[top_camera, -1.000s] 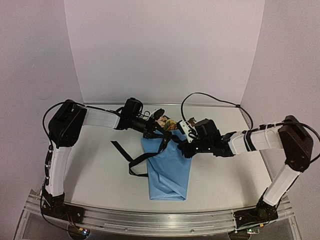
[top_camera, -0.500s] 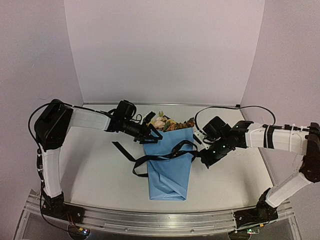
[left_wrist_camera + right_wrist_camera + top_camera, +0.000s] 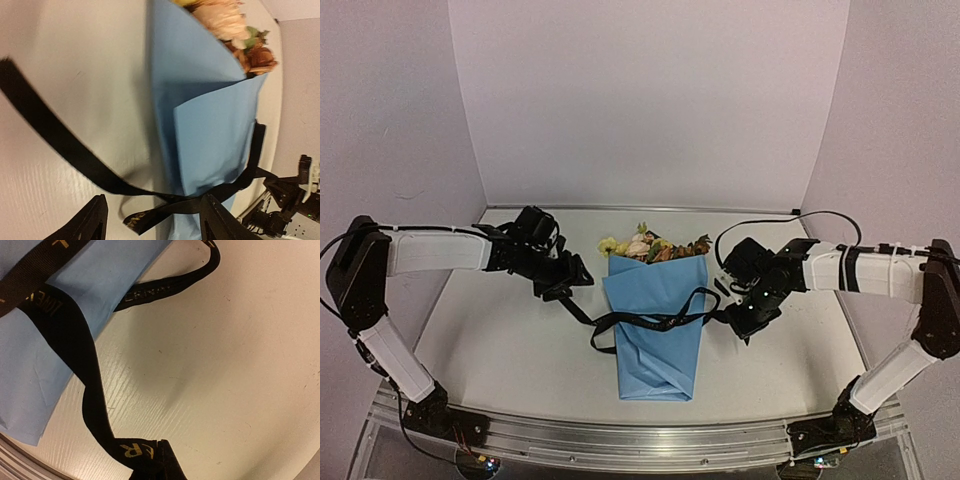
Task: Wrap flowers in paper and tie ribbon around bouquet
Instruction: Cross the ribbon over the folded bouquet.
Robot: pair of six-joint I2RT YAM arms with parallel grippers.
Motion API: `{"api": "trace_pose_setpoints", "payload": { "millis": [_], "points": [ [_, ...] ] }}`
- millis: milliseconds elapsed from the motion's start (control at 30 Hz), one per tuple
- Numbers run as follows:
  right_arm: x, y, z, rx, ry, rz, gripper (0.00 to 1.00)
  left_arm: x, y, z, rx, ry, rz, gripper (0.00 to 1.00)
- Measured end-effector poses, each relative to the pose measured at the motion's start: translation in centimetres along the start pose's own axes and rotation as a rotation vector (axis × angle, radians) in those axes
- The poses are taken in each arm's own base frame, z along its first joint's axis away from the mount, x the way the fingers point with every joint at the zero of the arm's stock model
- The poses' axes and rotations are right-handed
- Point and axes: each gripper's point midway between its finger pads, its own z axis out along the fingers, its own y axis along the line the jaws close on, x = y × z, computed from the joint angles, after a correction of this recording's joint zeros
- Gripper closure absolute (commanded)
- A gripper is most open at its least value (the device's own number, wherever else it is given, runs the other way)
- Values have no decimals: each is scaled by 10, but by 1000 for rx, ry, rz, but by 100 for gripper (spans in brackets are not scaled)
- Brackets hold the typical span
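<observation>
Evidently the ribbon crosses the bouquet, pinched in the right claw.

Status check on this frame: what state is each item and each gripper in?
paper: wrapped into a cone, lying flat on the table.
flowers: inside the cone, blooms showing past its wide rim.
ribbon: draped slack across the cone's middle, ends running out to both sides.
left gripper: open, holding nothing.
right gripper: shut on the ribbon's right end.
</observation>
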Motion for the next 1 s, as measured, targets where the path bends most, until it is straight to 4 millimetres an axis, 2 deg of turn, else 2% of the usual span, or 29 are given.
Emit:
{"api": "trace_pose_setpoints", "payload": {
  "millis": [133,333,433,600,733,900,1000],
  "points": [
    [0,4,3,-21,10,18,100,27,32,9,-88,67,-161,35],
    [-1,12,6,-63,17,45,100,56,50,21,-110,109,-413,32],
    [-4,16,6,-82,6,60,100,62,49,31,-100,100,-535,31],
    [-10,20,5,-108,-15,81,100,72,43,48,-70,69,-720,35],
    [-15,22,5,-114,-34,89,100,75,28,59,-25,51,-813,38],
    [-18,22,4,-119,-52,95,100,69,24,66,0,10,-893,46],
    [-19,22,3,-122,-60,98,100,64,23,69,9,-9,-914,47]
  ]
}}
